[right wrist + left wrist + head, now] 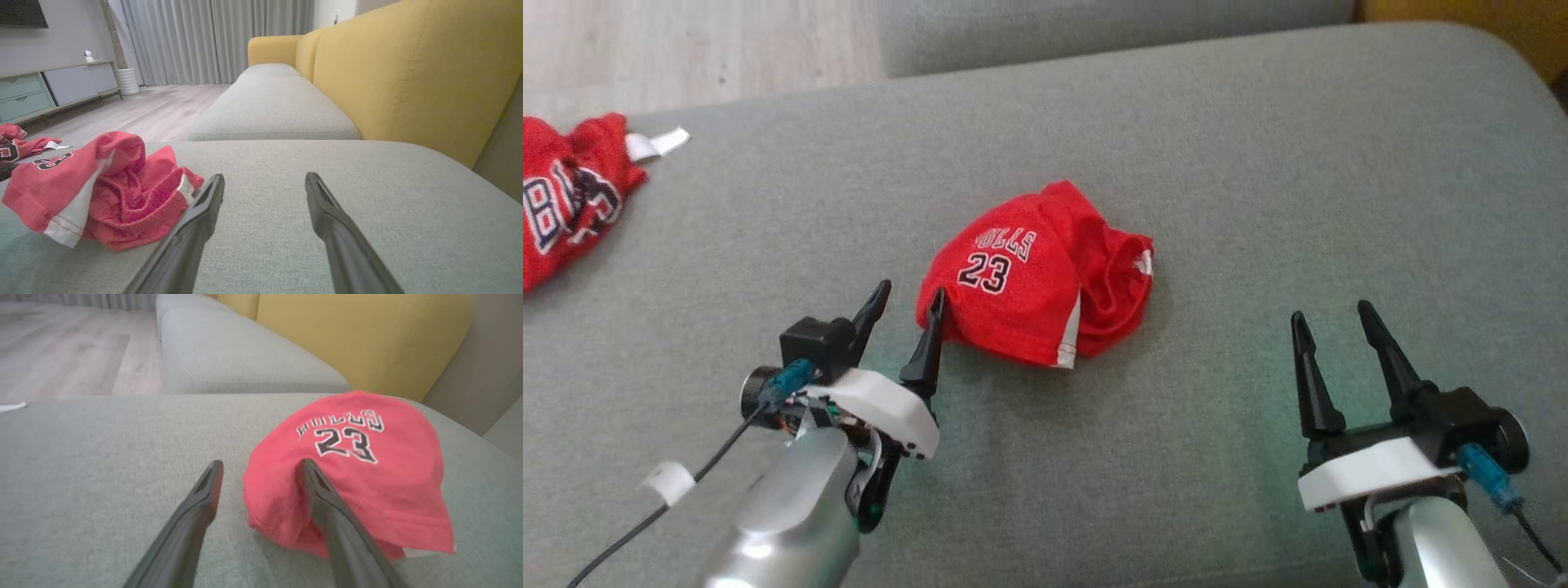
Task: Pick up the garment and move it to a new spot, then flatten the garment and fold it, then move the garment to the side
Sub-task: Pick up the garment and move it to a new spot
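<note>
Garment (1029,278) red, crumpled on sofa (1258,163), printed BULLS above 23

white-cased left gripper (908,304), two long dark fingers spread wide, angled up and right, silver left forearm (792,514) below it, white-cased right gripper (1330,314), fingers spread, angled up-left

Garment (1029,278) beside, perhaps touching, left hand (911,291).

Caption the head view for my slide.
Crumpled red mesh garment on grey fabric cushion between open left gripper and open right gripper.
</note>
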